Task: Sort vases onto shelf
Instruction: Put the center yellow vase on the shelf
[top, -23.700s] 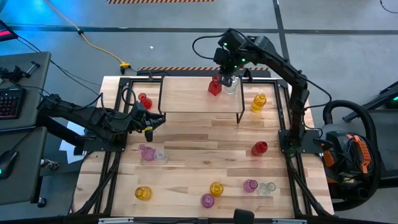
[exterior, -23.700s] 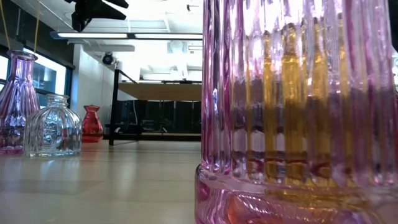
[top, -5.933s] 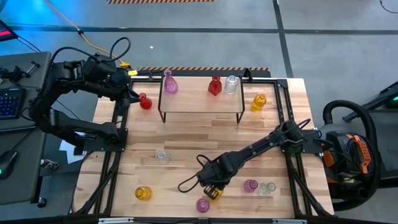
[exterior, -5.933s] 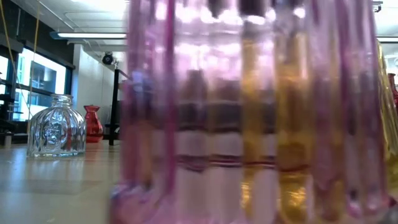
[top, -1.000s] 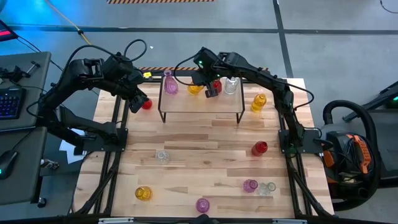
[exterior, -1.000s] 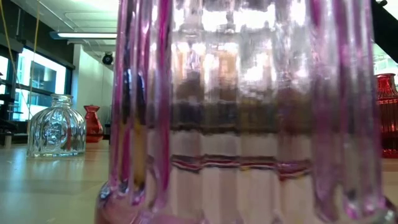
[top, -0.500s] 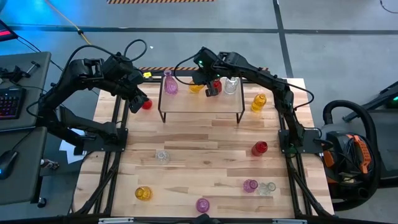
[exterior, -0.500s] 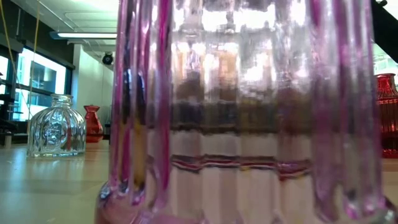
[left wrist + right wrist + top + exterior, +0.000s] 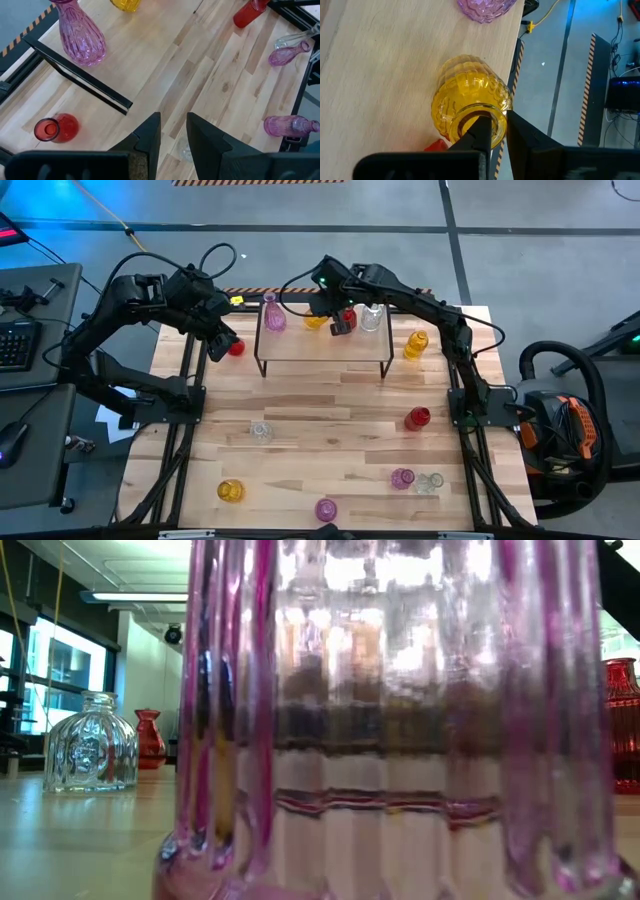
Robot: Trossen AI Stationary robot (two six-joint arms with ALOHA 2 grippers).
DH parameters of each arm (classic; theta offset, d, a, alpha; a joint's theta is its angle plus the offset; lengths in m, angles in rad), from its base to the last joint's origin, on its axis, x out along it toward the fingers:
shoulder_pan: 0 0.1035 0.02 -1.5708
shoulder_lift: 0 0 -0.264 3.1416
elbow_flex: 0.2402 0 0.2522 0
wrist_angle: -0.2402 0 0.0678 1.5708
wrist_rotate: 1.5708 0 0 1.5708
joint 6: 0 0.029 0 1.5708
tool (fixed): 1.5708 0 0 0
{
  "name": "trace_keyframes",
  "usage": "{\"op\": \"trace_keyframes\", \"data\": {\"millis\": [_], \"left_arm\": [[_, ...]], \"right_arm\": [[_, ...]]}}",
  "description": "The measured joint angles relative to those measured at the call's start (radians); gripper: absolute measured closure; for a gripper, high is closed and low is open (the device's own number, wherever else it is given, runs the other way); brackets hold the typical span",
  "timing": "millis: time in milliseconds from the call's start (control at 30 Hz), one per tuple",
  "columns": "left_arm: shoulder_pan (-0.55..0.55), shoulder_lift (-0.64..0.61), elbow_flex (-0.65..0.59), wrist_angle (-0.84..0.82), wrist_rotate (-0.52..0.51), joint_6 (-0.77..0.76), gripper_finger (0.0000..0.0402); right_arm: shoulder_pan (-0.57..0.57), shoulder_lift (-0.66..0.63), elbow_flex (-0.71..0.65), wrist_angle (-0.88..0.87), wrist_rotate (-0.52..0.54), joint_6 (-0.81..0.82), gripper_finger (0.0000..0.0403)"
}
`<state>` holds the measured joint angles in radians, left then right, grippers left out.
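On the shelf [image 9: 320, 342], in the upper middle of the high view, four vases stand along the back edge: a tall pink vase [image 9: 273, 315] at the left end, then a yellow vase [image 9: 314, 322], a red vase [image 9: 347, 316] and a clear vase [image 9: 371, 316]. The right gripper [image 9: 338, 323] sits over the shelf at the yellow vase — in its wrist view one finger is inside the open mouth and the other outside, pinching the rim. That vase stands upright, its long axis vertical, mouth up.

The left gripper [image 9: 222, 338] hangs at the upper left, just off the shelf's left end, beside a small red vase [image 9: 236, 347] standing mouth-up on the table [image 9: 320, 420]; its fingers are slightly apart and hold nothing.

Across the table stand an amber vase [image 9: 416, 344] right of the shelf, a red one [image 9: 417, 418] at mid right, a clear one [image 9: 260, 430] left of centre, and along the lower edge a yellow [image 9: 230, 491], a pink [image 9: 326, 509], another pink [image 9: 402, 478] and a clear one [image 9: 431, 481] — these last two just beside each other.
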<state>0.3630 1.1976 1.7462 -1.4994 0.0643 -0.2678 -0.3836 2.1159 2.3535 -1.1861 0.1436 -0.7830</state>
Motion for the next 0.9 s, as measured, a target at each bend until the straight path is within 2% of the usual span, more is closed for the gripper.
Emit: {"op": "trace_keyframes", "data": {"millis": [700,900], "left_arm": [[0.000,0.000,0.000,0.000,0.012,0.000,0.0316],[0.000,0.000,0.000,0.000,-0.012,0.000,0.0316]], "right_arm": [[0.032,0.000,0.000,-0.016,0.011,0.033,0.0381],[0.030,0.000,0.000,-0.003,0.013,0.049,0.0381]]}}
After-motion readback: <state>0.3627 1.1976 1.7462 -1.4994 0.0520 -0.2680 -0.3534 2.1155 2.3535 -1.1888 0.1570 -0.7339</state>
